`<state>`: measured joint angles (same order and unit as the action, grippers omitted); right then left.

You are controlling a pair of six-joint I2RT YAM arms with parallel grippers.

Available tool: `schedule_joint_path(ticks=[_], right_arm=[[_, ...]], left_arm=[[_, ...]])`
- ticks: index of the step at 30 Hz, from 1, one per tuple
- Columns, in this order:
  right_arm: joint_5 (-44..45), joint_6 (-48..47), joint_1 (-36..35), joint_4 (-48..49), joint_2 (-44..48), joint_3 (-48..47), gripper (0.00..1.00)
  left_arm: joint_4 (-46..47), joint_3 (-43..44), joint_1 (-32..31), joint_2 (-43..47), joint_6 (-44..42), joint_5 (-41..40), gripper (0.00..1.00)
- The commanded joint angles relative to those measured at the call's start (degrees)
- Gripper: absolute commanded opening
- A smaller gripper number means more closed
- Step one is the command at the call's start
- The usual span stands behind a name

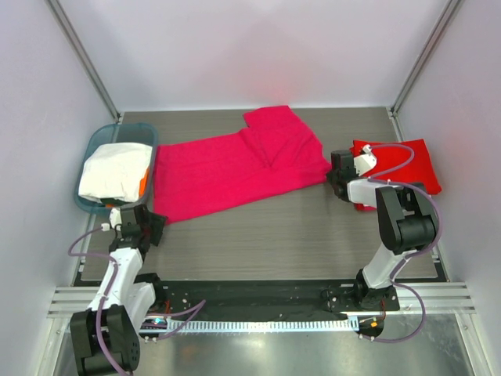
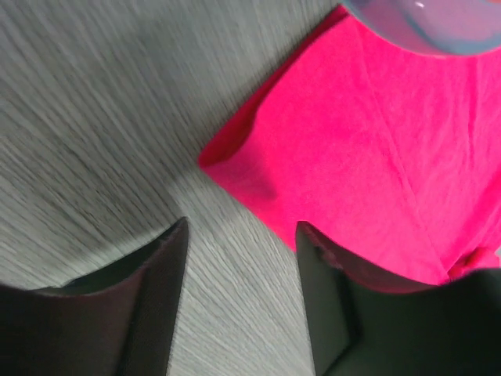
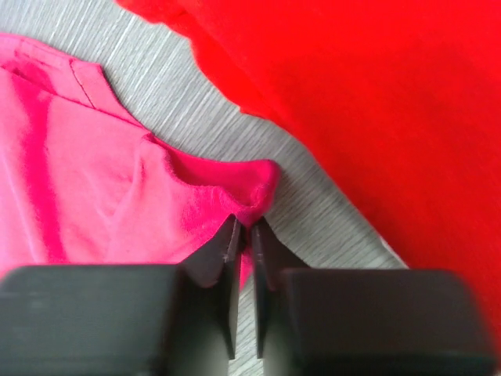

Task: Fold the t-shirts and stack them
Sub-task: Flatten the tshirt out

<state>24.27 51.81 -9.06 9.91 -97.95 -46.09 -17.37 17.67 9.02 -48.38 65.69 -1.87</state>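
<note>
My grey table (image 1: 297,239) bears the pink t-shirt (image 1: 219,172) at twelve o'clock. A red t-shirt (image 1: 413,160) lies at two, a teal basket (image 1: 95,139) at ten.

High fixed camera looks down over the whole table (image 1: 274,243), while each wrist camera hugs the tabletop, tight on opposite corners of the same magenta-pink t-shirt (image 1: 227,168).

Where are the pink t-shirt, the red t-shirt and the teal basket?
pink t-shirt (image 1: 227,172), top view, middle of its spread body.
red t-shirt (image 1: 423,169), top view, bare folded upper surface.
teal basket (image 1: 117,133), top view, far wall.
</note>
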Motion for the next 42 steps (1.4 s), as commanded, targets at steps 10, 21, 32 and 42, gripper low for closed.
schedule_joint_path(ticks=[10, 21, 32, 42], right_arm=[[5.52, 1.27, -3.85, 2.48, 5.49, 1.52, 0.01], [11.49, 4.35, -6.14, 0.29, 17.78, 10.22, 0.01], [14.49, 7.95, -6.15, -11.91, 37.54, 21.99, 0.01], [14.14, 10.51, -6.15, -28.44, 55.76, 26.49, 0.62]], left_arm=[[8.13, -3.52, 0.12, -0.13, -0.04, -7.79, 0.48], [23.15, -3.27, 0.12, -16.27, 1.11, -8.24, 0.10], [20.27, 3.69, 0.12, -23.61, -2.23, -3.76, 0.02], [9.64, 3.95, 2.93, -10.34, -4.25, -3.32, 0.00]])
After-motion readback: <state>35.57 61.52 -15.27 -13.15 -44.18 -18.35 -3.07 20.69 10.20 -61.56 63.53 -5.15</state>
